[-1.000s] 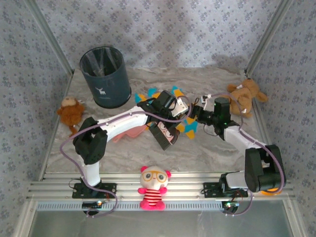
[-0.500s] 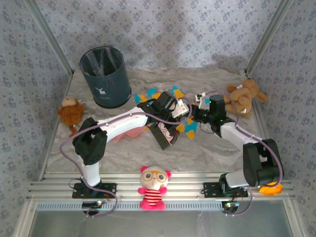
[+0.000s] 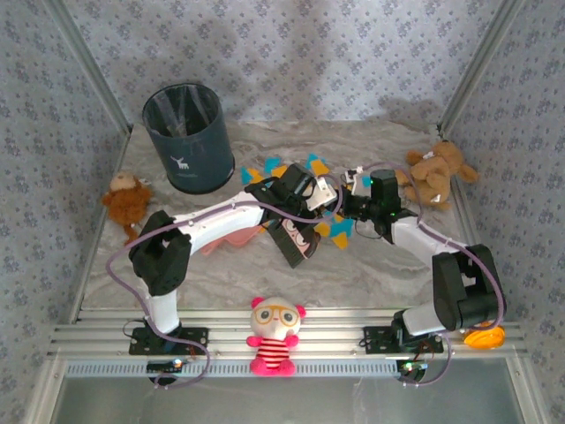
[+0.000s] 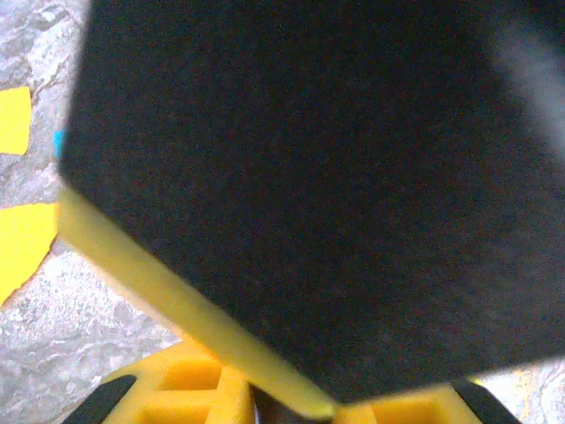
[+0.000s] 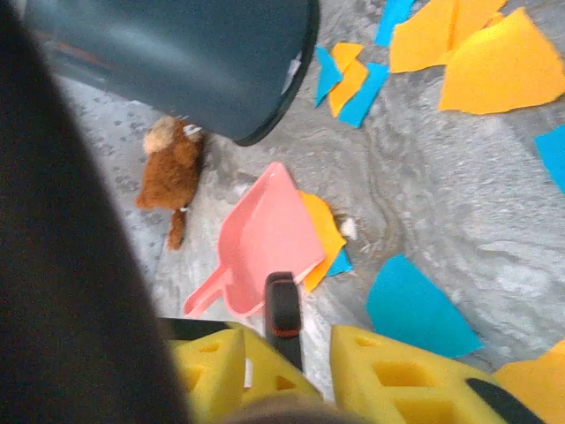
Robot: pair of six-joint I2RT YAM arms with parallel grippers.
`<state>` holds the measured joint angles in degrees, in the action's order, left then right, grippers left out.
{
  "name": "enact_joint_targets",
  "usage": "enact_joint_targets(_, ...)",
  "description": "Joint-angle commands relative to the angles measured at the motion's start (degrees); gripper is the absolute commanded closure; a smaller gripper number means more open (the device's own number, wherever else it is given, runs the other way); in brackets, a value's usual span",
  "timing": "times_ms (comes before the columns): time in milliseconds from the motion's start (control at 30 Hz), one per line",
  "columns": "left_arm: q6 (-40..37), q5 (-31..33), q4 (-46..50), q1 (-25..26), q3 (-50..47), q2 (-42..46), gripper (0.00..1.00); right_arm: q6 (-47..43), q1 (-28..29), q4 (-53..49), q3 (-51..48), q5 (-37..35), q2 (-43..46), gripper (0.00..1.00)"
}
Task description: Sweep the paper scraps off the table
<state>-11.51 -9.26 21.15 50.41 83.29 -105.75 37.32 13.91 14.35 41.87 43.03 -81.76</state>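
The left claw point(image 4: 291, 408) is clamping a black slab point(image 4: 335, 177) with a yellow edge, over the middle of the desk point(image 3: 371, 265). The right claw point(image 5: 287, 344) is sitting narrowed almost closed, with a slim black piece point(image 5: 281, 314) bearing an orange band between its fingers; I cannot tell whether it is gripping it. The paper scraps point(image 5: 494, 62), orange and teal, are lying scattered from the desk's middle towards the far edge, one orange bit touching the mouth of the pink dustpan point(image 5: 265, 234). A dark bin point(image 3: 188, 137) is standing in the far left corner.
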Motion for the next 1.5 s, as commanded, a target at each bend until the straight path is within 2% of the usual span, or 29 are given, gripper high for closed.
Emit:
enact_joint_targets(0, -1.8, -0.8, -1.1, 0.6, 0.2, 2.3, 0.73, -0.8, 0.8, 0.0, 1.9, 0.2, -0.2, 0.79)
enact_joint_targets(200, -1.3, 0.4, -2.6, 0.7, -1.9, 5.4, 0.56, 1.2, 0.4, 1.9, 1.0, -3.8, 1.6, 0.86)
enact_joint_targets(467, -2.8, 3.2, -3.4, -0.5, -8.8, 14.5, 0.54, 3.0, -1.1, 0.1, 0.9, -8.6, 5.1, 0.97)
enact_joint_targets(667, -3.1, 6.0, -4.0, -3.4, -15.3, 22.5, 0.54, 3.8, -2.6, -2.2, 0.9, -13.9, 7.3, 1.0)
enact_joint_targets(767, -2.6, 7.4, -3.3, -5.8, -18.2, 26.1, 0.41, 4.1, -3.0, -5.2, 1.5, -16.7, 8.6, 1.0)
enact_joint_targets(833, -2.8, 6.8, -2.3, -7.4, -19.5, 28.1, 0.39, 4.4, -3.2, -7.1, 2.0, -18.3, 9.4, 1.0)
enact_joint_targets(1000, -4.9, 6.1, 4.7, -10.8, -19.9, 30.4, 0.42, 4.6, -4.1, -10.2, 2.6, -21.9, 11.5, 1.0)
enact_joint_targets(1233, -10.2, 13.8, 15.3, -13.4, -19.8, 31.2, 0.4, 2.5, -4.5, -15.6, 4.6, -24.9, 13.8, 1.0)
enact_joint_targets(1467, -13.7, 15.0, 29.4, -18.3, -17.3, 29.7, 0.4, 1.1, -5.1, -20.2, 6.2, -27.0, 16.3, 1.0)
